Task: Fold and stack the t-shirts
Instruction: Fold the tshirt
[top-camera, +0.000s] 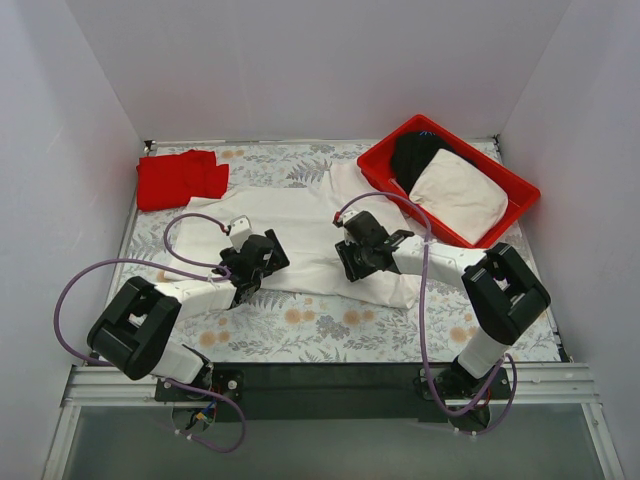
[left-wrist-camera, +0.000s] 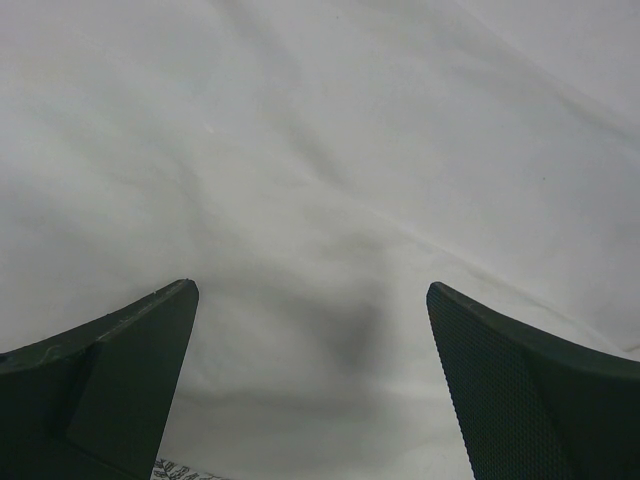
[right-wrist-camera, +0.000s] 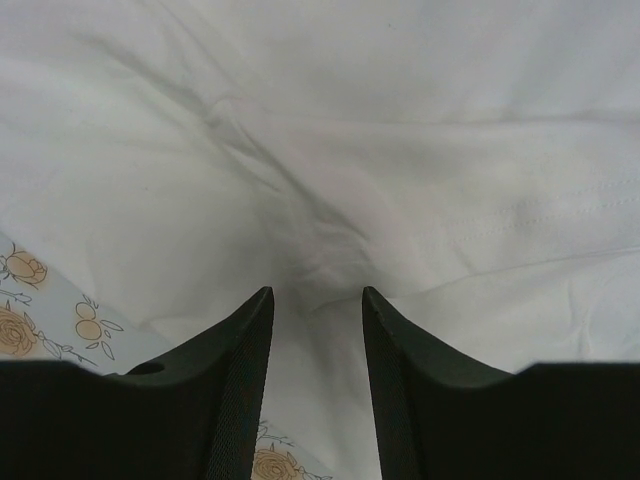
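Left hand: hung spread wide over the white t-shirt, poised to fold.
Right hand: stood parted at its near edge, gripping nothing.
Red t-shirt: lay folded aside, likely the stack's base.

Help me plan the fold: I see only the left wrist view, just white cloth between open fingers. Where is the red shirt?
Observer: The red t-shirt lies folded at the table's far left corner.
Operator: And the right gripper?
Observer: The right gripper is low over the white t-shirt's near right part, fingers parted.
Operator: Anything else out there?
Observer: A red tray at the far right holds an off-white garment and a black garment.
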